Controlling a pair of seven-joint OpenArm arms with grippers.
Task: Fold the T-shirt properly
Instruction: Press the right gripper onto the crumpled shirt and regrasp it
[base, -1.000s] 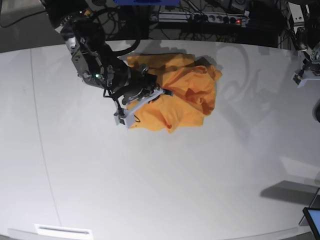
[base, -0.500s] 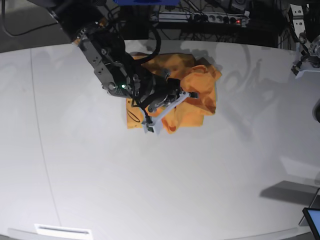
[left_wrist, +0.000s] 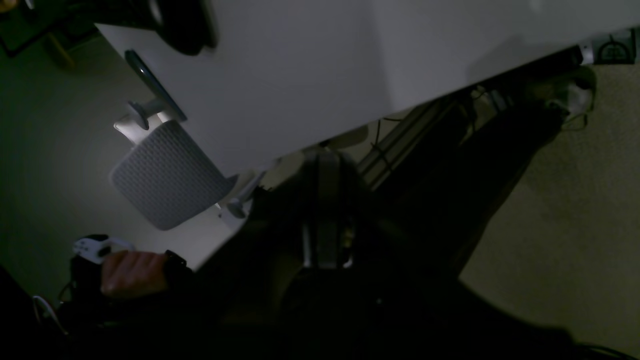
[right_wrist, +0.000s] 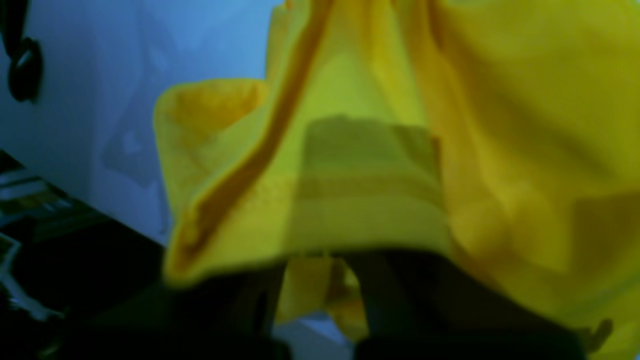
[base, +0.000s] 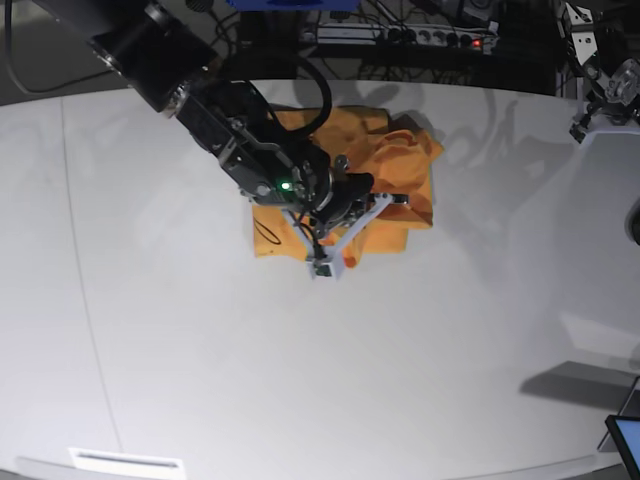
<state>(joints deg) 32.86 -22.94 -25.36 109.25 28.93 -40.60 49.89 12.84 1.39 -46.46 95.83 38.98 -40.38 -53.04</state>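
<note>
Jaws of our right gripper (base: 335, 250) are pinched shut on a hem of the T-shirt (base: 390, 165), we judge to drag that layer across the crumpled heap bunched behind and around them on the tabletop (base: 300, 380). Our left gripper (base: 600, 100) hangs closed and empty, well apart. Folds drape over the jaws, hiding the layers beneath.

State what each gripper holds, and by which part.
Right gripper is shut on the T-shirt, pinching a hemmed edge. Left gripper holds nothing.
</note>
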